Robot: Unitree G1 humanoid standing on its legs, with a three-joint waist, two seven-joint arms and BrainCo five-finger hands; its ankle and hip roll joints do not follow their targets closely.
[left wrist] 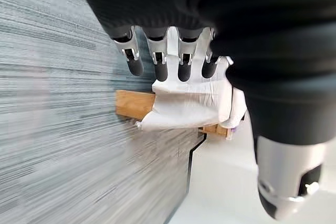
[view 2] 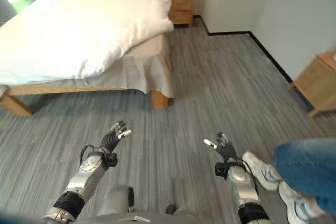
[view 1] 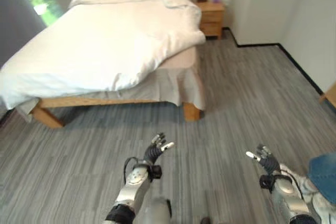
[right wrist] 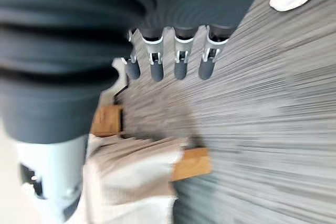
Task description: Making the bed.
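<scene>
Trouble starts with the gap: your left hand (view 1: 155, 152) and right hand (view 1: 266, 161) hang low over the grey floor (view 1: 241, 93), fingers relaxed and spread, grasping nothing, well apart from the bed (view 1: 105, 45). The white duvet (view 1: 100, 40) lies far and left, sagging over the near-left corner — pull carelessly and more may slide off. Watch the bed's near wooden leg (view 1: 191, 111) as you step in; a foot could clip it. To your near right a person's jeans leg (view 2: 307, 166) and pale shoes (view 2: 262, 170) stand just beside your right arm — swing wide and you may strike them. A nightstand (view 1: 211, 18) sits far off.
</scene>
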